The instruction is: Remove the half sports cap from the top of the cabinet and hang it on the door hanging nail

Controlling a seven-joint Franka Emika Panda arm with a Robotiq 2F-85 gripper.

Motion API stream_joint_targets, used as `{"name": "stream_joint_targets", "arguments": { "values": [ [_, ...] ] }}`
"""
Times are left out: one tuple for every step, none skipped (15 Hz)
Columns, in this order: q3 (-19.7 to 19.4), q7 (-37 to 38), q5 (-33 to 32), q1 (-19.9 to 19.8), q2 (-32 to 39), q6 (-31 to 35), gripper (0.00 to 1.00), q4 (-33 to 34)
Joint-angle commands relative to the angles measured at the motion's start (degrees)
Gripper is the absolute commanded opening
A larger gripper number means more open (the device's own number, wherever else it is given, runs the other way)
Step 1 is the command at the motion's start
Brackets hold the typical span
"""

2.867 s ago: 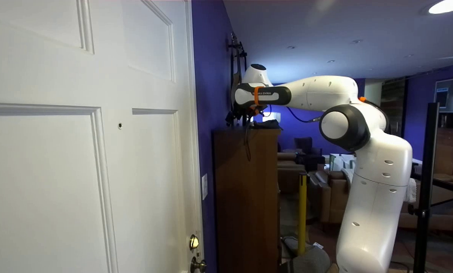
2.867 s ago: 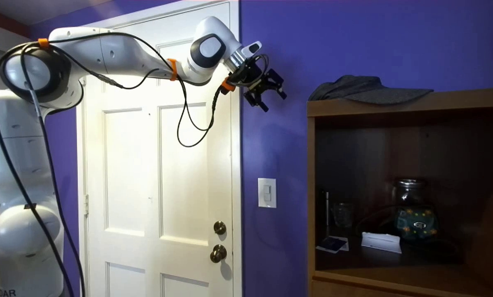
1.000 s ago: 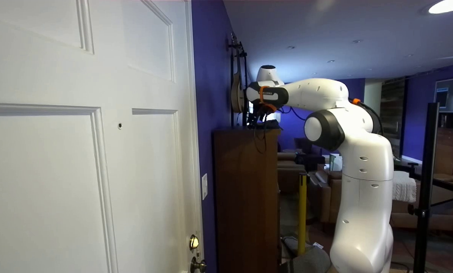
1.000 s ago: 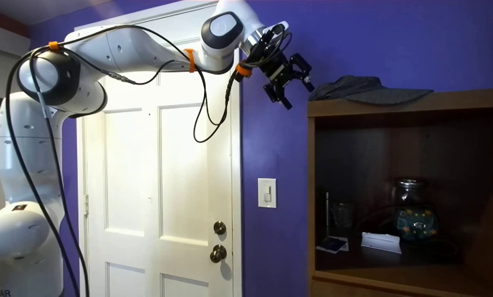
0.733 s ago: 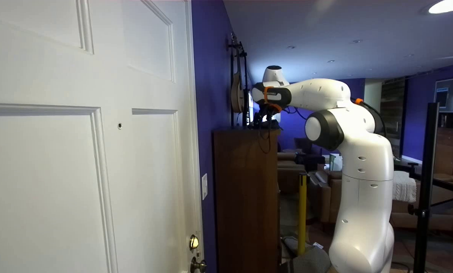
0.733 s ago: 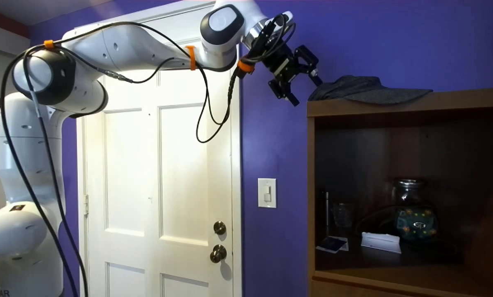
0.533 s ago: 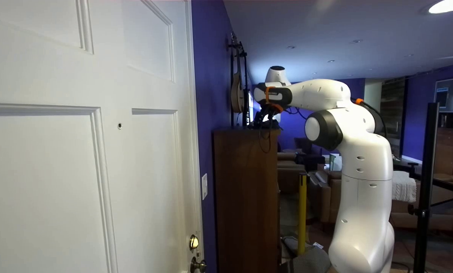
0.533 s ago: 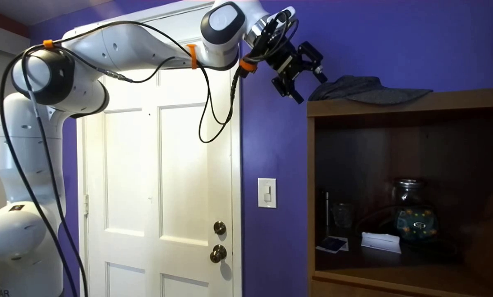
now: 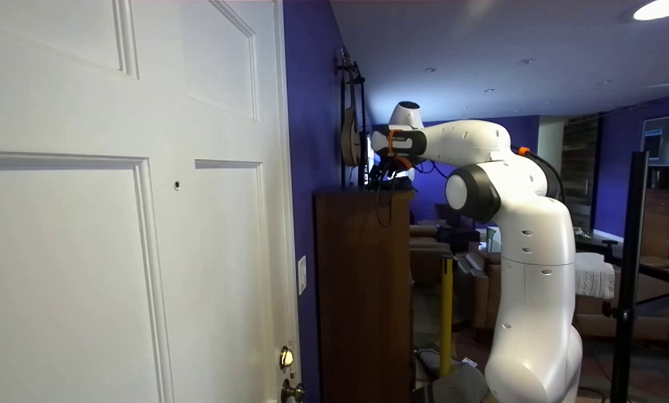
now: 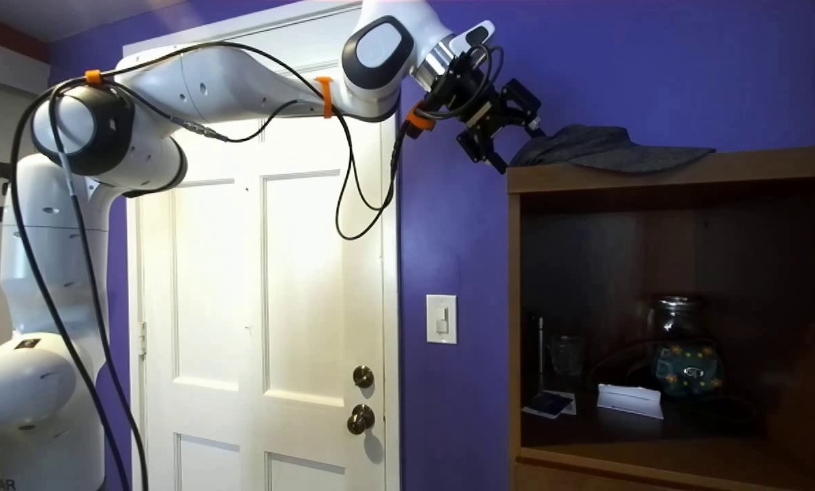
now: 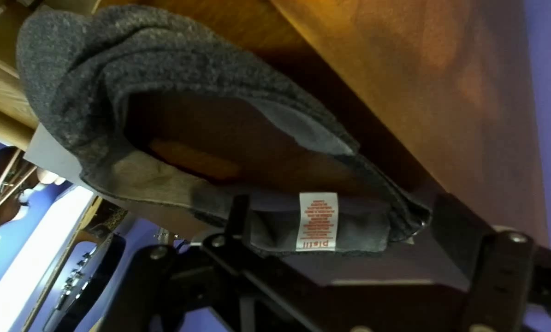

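In an exterior view the cap lies on top of the cabinet, upper right of the frame, brim pointing right, its long axis running left to right and nearly level. The gripper tilts down to the right at the cap's left end; whether it touches the cap cannot be told. In the wrist view the gripper's fingers stand well apart, released, while the cap's hollow faces the camera, long axis slanting from upper left to lower right, a white label inside the band, below centre.
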Motion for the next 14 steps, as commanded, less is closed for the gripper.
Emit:
{"name": "stream_joint_targets", "arguments": {
  "values": [
    [0.9, -2.4, 3.0, -1.0, 1.4, 0.2, 1.00, 0.8],
    [1.0, -2.7, 3.3, -1.1, 1.7, 0.0, 1.00, 0.9],
    [1.1, -2.9, 3.5, -1.1, 1.9, 0.1, 0.93, 1.0],
    [1.2, -3.2, 3.9, -1.2, 2.1, 0.2, 0.75, 1.0],
    [1.4, -3.5, 4.2, -1.3, 2.2, 0.0, 0.66, 1.2],
    [1.4, -3.8, 4.7, -1.4, 2.4, -0.1, 0.59, 1.4],
    [1.5, -4.0, 4.7, -1.4, 2.5, -0.2, 0.50, 1.6],
    [1.5, -4.1, 5.0, -1.5, 2.5, -0.3, 0.44, 1.7],
    [1.5, -4.4, 5.2, -1.5, 2.5, -0.4, 0.38, 1.8],
    [1.5, -4.4, 5.3, -1.5, 2.4, -0.7, 0.30, 2.0],
    [1.5, -4.6, 5.6, -1.5, 2.3, -0.9, 0.24, 2.1],
    [1.6, -5.1, 6.4, -1.6, 2.2, -1.4, 0.17, 2.1],
    [1.5, -5.0, 6.5, -1.7, 2.3, -1.7, 0.10, 2.3],
    [1.5, -5.1, 7.0, -1.8, 2.4, -2.2, 0.03, 2.5]
  ]
}}
